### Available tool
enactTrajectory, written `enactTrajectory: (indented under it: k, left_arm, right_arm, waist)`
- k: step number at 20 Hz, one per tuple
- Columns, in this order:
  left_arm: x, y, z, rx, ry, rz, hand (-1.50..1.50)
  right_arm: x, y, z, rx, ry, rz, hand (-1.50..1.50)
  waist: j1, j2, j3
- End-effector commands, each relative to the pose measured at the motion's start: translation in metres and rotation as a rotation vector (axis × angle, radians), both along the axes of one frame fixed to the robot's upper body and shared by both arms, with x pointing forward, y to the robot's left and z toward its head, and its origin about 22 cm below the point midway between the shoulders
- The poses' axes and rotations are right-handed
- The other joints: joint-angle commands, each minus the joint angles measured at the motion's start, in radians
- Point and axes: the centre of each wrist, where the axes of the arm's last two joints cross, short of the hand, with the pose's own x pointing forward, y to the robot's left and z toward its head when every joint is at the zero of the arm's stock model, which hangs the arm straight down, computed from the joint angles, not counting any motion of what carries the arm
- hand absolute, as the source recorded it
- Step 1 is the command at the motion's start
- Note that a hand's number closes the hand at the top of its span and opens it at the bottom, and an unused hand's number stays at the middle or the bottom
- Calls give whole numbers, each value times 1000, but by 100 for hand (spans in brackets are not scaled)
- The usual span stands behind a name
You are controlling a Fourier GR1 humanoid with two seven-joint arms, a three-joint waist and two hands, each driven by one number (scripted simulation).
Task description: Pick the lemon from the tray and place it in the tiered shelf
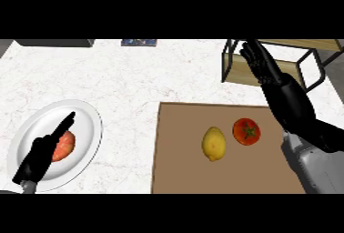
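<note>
A yellow lemon [214, 143] lies on the brown tray [181, 159], with a red tomato [246, 131] just right of it. The tiered shelf [295, 61], black-framed with wooden boards, stands at the far right corner. My right hand [265, 63] is raised with straight fingers in front of the shelf, well beyond the lemon and holding nothing. My left hand [43, 154] hovers open over the white plate at the left, fingers pointing up the view.
A white plate [80, 118] at the left holds an orange-red piece of food [65, 144], partly hidden by my left hand. A dark box [53, 43] and a small blue item [138, 42] sit along the counter's far edge.
</note>
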Motion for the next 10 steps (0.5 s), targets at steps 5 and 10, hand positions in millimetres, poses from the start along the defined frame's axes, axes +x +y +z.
enactTrajectory:
  k: [5, 10]
  left_arm:
    - [34, -37, 42, -198, -361, 183, 0]
    - [27, -43, 51, -281, -365, 213, 0]
  right_arm:
    - [-2, 24, -32, 59, 267, -197, 150]
    - [-19, 17, -61, 335, 424, -508, -150]
  waist:
    - [13, -3, 35]
    - [0, -8, 37]
